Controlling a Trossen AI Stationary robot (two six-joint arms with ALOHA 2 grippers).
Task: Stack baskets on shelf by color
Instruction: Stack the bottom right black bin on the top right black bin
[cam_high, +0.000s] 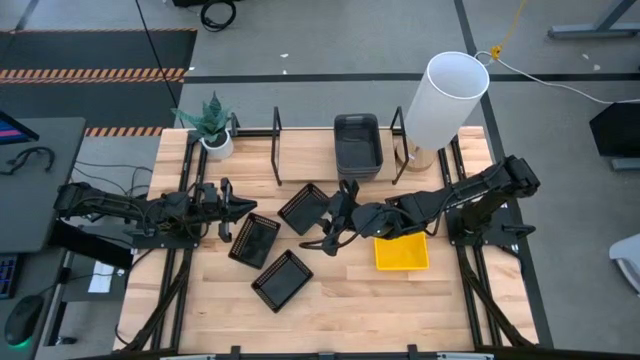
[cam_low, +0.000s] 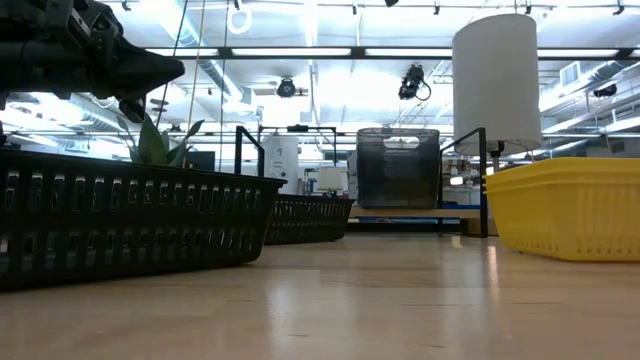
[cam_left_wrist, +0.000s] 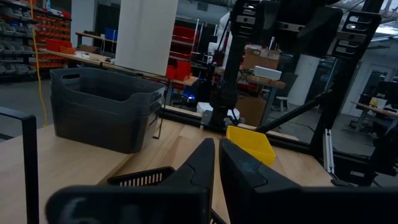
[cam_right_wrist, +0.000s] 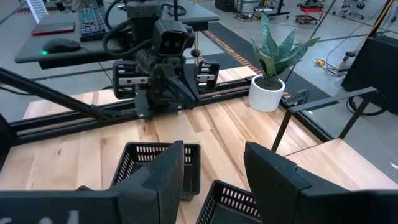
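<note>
I am holding my left claw (cam_high: 236, 207) nearly closed and empty, just left of a black basket (cam_high: 255, 240) lying on the counter (cam_high: 340, 300). My right claw (cam_high: 340, 215) is standing open between another black basket (cam_high: 305, 208) and the yellow basket (cam_high: 401, 251); grey baskets (cam_high: 357, 144) are sitting stacked on the far shelf (cam_high: 300, 150).

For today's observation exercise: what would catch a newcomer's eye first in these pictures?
Probably the tall white lamp at the table's back right corner, then the bright yellow basket beside the right gripper. Three black baskets lie scattered mid-table, with dark grey baskets on the shelf.
</note>
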